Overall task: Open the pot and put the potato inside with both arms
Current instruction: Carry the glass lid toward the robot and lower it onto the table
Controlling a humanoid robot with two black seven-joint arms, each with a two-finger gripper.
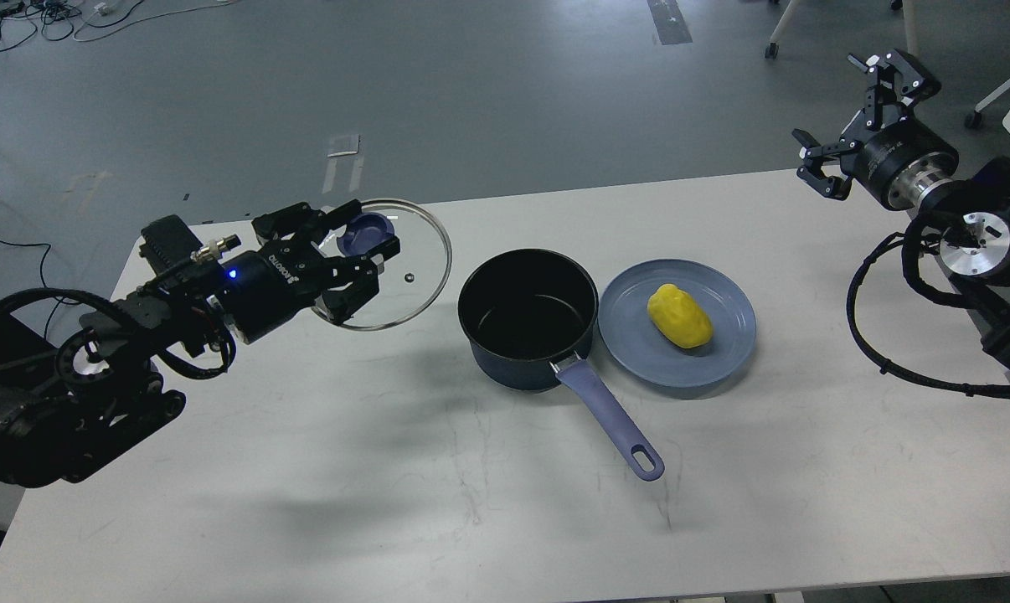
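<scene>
Pot [528, 322]: dark navy saucepan, uncovered, standing upright near the middle of the white table [321, 469]; its black inside shows and holds nothing.
Pot handle [610, 414]: lavender-blue, running from the pot's near side toward the front right, raised above the table, with a hole at its far end.
Potato [679, 316]: bright yellow, bumpy oval lying on the light-blue plate [639, 360], a little right of the plate's middle, outside the pot.
Plate: flat and round, just right of the pot, its rim touching or nearly touching the pot's wall.
Glass lid [413, 268]: clear with a metal rim and a dark blue knob [366, 233], off the pot and to its left over the table's far left part; it is lifted, held by its knob in the left gripper.
Left gripper [350, 251]: at the lid, fingers [363, 289] closed on the knob, holding the lid up above the table.
Right gripper [857, 117]: raised beyond the table's far right corner, well apart from the plate and potato, fingers [819, 163] spread wide and holding nothing.
</scene>
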